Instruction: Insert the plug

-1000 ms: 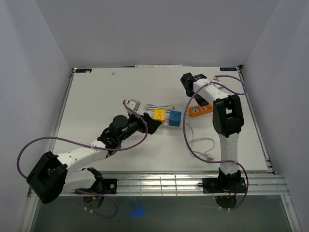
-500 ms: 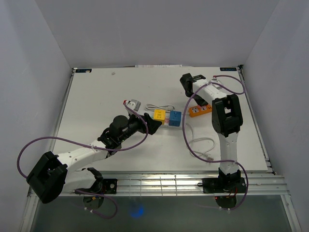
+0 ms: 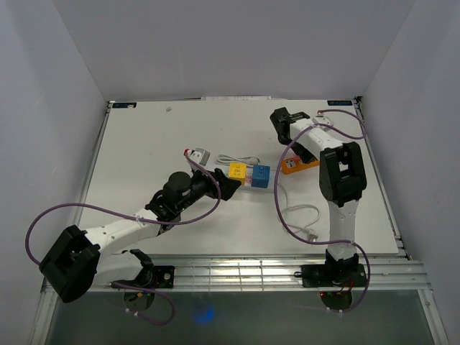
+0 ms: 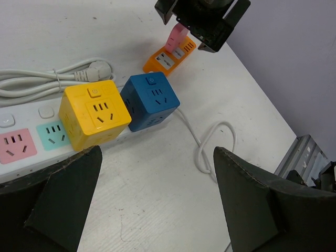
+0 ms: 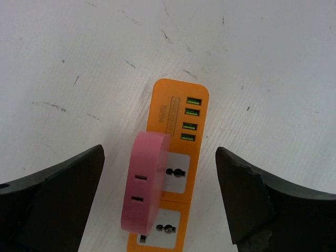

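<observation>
A pink plug [image 5: 144, 189] stands upright on the orange power strip [image 5: 181, 113], over its left side, with one metal prong showing beneath it. My right gripper [image 5: 159, 176] hangs open above it, one finger on each side, neither touching it. In the left wrist view the same pink plug [image 4: 177, 35] stands on the orange strip [image 4: 167, 59] under the right gripper [image 4: 202, 18]. My left gripper [image 4: 157, 173] is open over bare table, close to the cubes. From above, the right gripper [image 3: 286, 126] is at the back and the left gripper [image 3: 228, 187] is mid-table.
A yellow socket cube [image 4: 94, 115] and a blue socket cube [image 4: 151, 100] sit on a white power strip [image 4: 21, 144]. Its coiled white cord [image 4: 31, 81] lies behind. A loose white cable [image 3: 302, 212] loops near the right arm. The small white camera on the left arm's wrist is left of the strip.
My right gripper has opened and let go of the pink plug, which stays standing on the orange strip. The left arm has not moved.
</observation>
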Action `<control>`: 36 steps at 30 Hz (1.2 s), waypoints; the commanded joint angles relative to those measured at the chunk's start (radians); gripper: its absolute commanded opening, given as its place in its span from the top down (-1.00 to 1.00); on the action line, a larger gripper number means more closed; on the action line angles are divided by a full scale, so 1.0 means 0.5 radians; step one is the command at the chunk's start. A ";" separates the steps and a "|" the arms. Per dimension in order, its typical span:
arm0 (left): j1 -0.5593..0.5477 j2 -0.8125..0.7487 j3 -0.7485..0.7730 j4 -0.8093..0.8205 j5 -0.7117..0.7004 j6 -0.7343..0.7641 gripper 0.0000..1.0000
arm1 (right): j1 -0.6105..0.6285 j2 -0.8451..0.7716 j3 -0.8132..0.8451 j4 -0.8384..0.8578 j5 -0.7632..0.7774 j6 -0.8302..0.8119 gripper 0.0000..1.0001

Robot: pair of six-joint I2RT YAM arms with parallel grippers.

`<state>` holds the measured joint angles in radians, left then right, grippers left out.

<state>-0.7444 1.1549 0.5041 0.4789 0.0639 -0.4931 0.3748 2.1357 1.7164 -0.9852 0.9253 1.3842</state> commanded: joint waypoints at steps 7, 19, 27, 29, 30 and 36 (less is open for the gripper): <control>-0.011 -0.064 0.056 0.033 0.023 0.035 -0.96 | -0.010 -0.504 -0.107 0.378 0.024 -0.507 -0.80; -0.014 -0.113 0.069 -0.025 -0.084 0.008 -0.96 | 0.085 -1.286 -1.374 2.137 -1.580 -1.731 -0.80; -0.008 -0.095 0.124 -0.218 -0.361 -0.087 -0.96 | 0.413 -1.084 -1.255 1.875 -1.342 -1.781 -0.82; -0.005 -0.073 0.157 -0.276 -0.419 -0.097 -0.96 | 0.459 -0.992 -1.224 1.842 -1.262 -1.729 -0.81; -0.005 -0.073 0.161 -0.295 -0.437 -0.103 -0.96 | 0.465 -0.958 -1.200 1.814 -1.207 -1.719 -0.80; 0.013 -0.238 0.130 -0.378 -0.661 -0.106 -0.96 | 0.597 -0.780 -1.117 1.755 -1.222 -1.649 -0.81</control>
<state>-0.7452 1.1107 0.5526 0.3321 -0.1684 -0.5392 0.6277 1.7378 1.1145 -0.0822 0.2977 0.5499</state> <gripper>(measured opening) 0.978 0.903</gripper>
